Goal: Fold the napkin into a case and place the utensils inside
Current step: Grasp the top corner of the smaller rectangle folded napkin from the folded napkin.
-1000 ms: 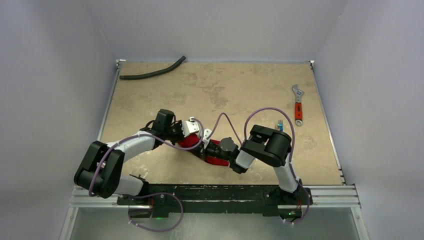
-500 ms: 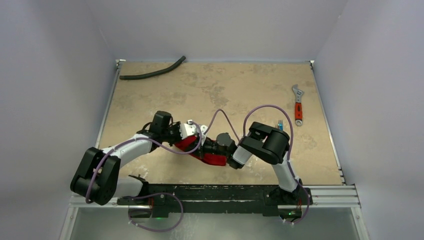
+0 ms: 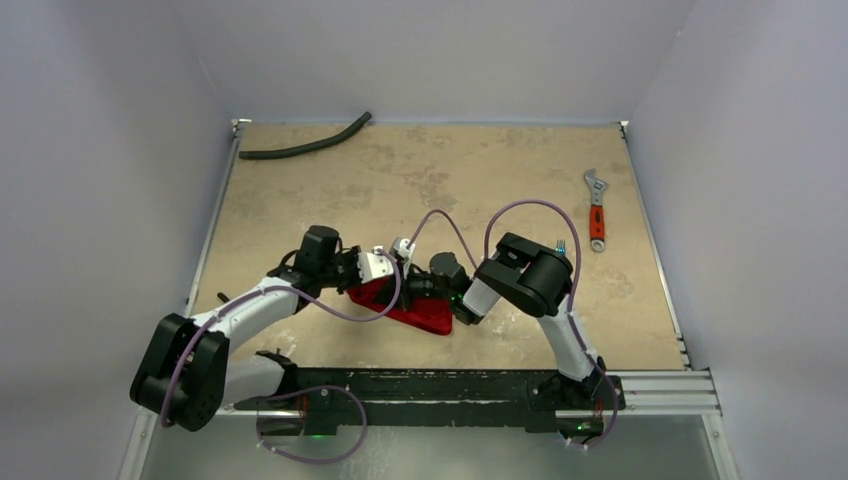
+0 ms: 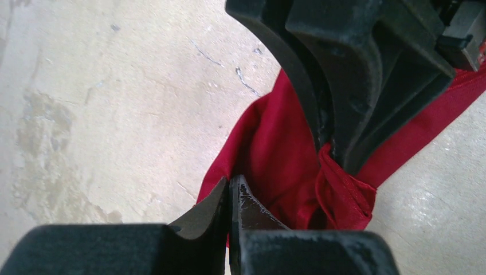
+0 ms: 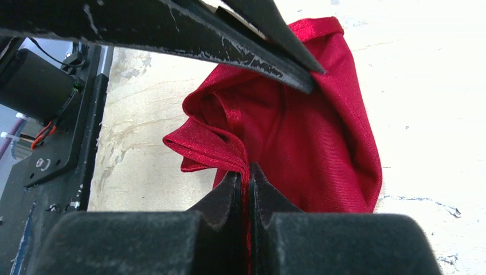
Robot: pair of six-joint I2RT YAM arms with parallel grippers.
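The red napkin (image 3: 408, 312) lies bunched on the table between the two arms. My left gripper (image 4: 230, 182) is shut, its tips at the napkin's (image 4: 275, 154) left edge with a sliver of red cloth between them. My right gripper (image 5: 245, 169) is shut on a folded edge of the napkin (image 5: 309, 143), and red cloth runs down between its jaws. The two grippers meet tip to tip over the cloth (image 3: 412, 280). A small bluish utensil (image 3: 561, 245) peeks out behind the right arm's elbow. No case shape shows.
An orange-handled wrench (image 3: 596, 210) lies at the table's right side. A black curved hose (image 3: 305, 142) rests at the far left corner. The black base rail (image 3: 430, 385) runs along the near edge.
Both grippers have shifted only slightly across the table, and the napkin lies about where it was. The cloth now shows more below the grippers.
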